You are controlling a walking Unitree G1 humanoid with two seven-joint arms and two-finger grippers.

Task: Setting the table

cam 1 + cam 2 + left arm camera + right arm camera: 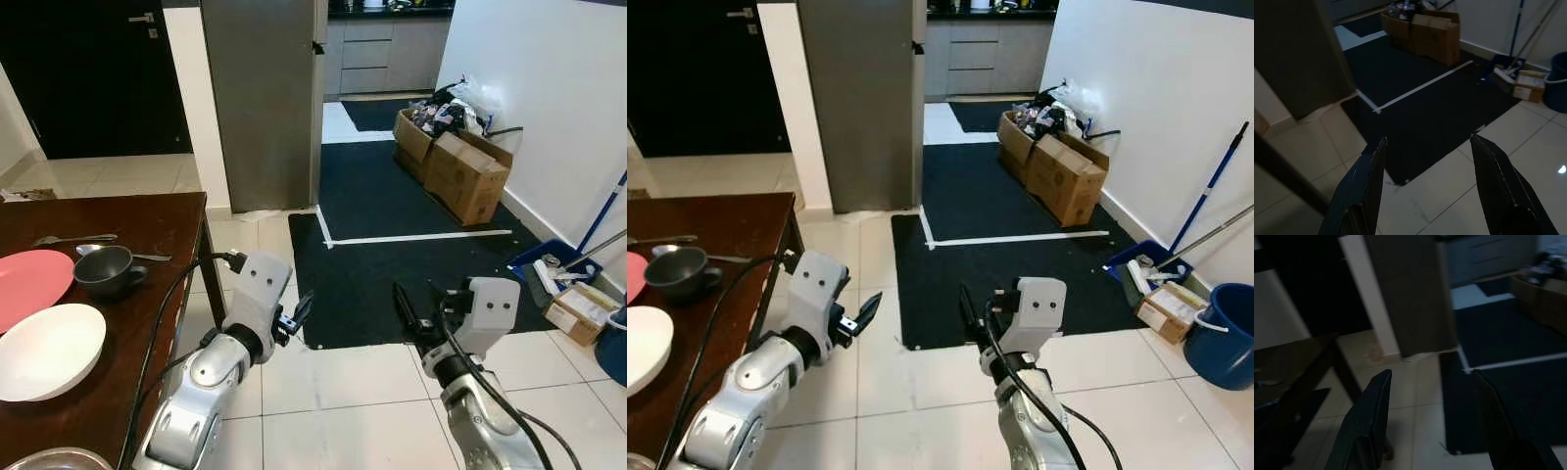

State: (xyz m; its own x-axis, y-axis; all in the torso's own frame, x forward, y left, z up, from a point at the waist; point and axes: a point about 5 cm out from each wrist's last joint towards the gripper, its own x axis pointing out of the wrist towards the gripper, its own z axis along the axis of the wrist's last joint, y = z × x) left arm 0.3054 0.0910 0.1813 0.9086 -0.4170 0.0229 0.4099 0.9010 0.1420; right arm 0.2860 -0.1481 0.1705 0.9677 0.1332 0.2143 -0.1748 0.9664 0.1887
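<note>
Dark wooden table (147, 220): stands at the robot's left, cut off by the frame edge; much of its top and one leg show.

Pink plate (29, 284): on the table, partly cut off at the left edge.

White bowl (47, 351): on the table, nearer the robot than the pink plate, its rim overlapping the plate's edge as seen from the head.

Dark grey cup (106, 270): on the table just beyond the bowl, handle turned toward the table's edge.

Cutlery (73, 239): silver pieces lying behind the cup (hard to tell whether forks or spoons).

Metal rim (59, 458): a curved sliver at the bottom of the frame, too cut off to identify.

Left gripper (297, 315): held out over the tiled floor (343, 392) beside the table corner, touching nothing. The left wrist view shows its two fingers (1359, 188) spread wide apart, with nothing between them.

Right gripper (404, 305): raised over the floor at the edge of the black mat (392, 245), well apart from the table. Its fingers (1369, 423) also stand wide apart and empty in the dim right wrist view.

Surroundings: cardboard boxes (460, 166) along the white wall, a blue bucket (1225, 333), a mop handle (1210, 191), and a grey refrigerator (260, 98) ahead.
</note>
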